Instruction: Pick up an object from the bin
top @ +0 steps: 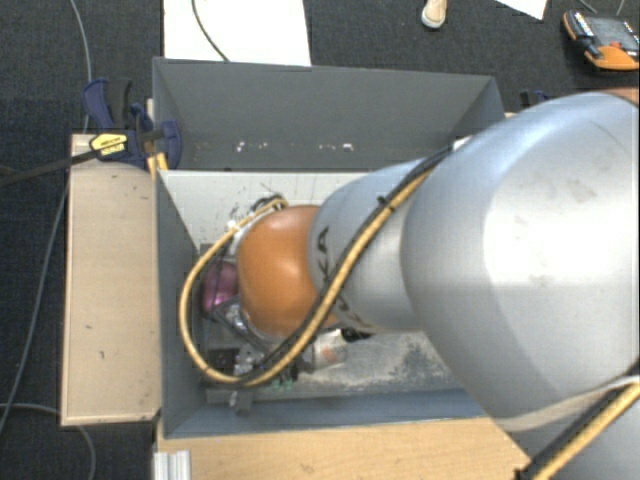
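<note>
Gripper (236, 322): low in the left half of the grey metal bin (320, 108), tucked beneath the rounded orange wrist cover (275, 268). A bit of grey metal peeks out under the cover's lower left edge. Open or closed: cannot tell, and cannot tell whether anything is held; the cover hides it.

Nearest things:
- small magenta rounded thing (218, 286), just beside the cover's left edge, against the bin's left wall. Partly hidden, kind not clear.
- dark jumble of small things (214, 352) in the bin's near-left corner, below the cover, too shadowed to sort.
- pale silvery-white lump (326, 351) on the bin floor near the front wall, just right of the jumble.

Yellow cable (188, 313) loops round the left of the cover and runs back along the broad silver arm (520, 268), which covers the bin's right half.

Step, by judgement: descent or grasp stage over the near-left corner. The likeliest target is the magenta thing or something in the dark jumble; cannot say which.

Next move calls for: a closing on one thing only, then a straight lift clear of the left wall, with the cable loop kept off the rim.
</note>
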### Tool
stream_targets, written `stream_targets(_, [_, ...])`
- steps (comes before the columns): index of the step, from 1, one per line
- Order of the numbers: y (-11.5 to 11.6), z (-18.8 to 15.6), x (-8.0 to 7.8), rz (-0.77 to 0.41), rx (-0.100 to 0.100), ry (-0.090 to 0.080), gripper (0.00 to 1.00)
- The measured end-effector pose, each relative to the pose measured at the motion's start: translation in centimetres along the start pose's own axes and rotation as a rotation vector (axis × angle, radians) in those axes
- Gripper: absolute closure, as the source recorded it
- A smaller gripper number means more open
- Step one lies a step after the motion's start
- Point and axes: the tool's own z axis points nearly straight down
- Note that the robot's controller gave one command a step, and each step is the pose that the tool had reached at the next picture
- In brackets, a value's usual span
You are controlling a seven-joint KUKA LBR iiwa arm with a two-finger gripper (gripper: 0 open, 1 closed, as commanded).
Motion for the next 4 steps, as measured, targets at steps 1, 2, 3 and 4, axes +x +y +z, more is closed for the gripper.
stream_targets(1, [-0.94, 0.0, -0.28, -0.115, -0.001, -0.007, 0.0])
stream_targets(2, [-0.18, 0.0, -0.09, -0.005, 0.001, -0.002, 1.0])
stream_targets(3, [-0.18, 0.0, -0.09, -0.005, 0.001, -0.002, 1.0])
stream_targets(4, [-0.18, -0.47, -0.1, -0.002, -0.001, -0.004, 1.0])
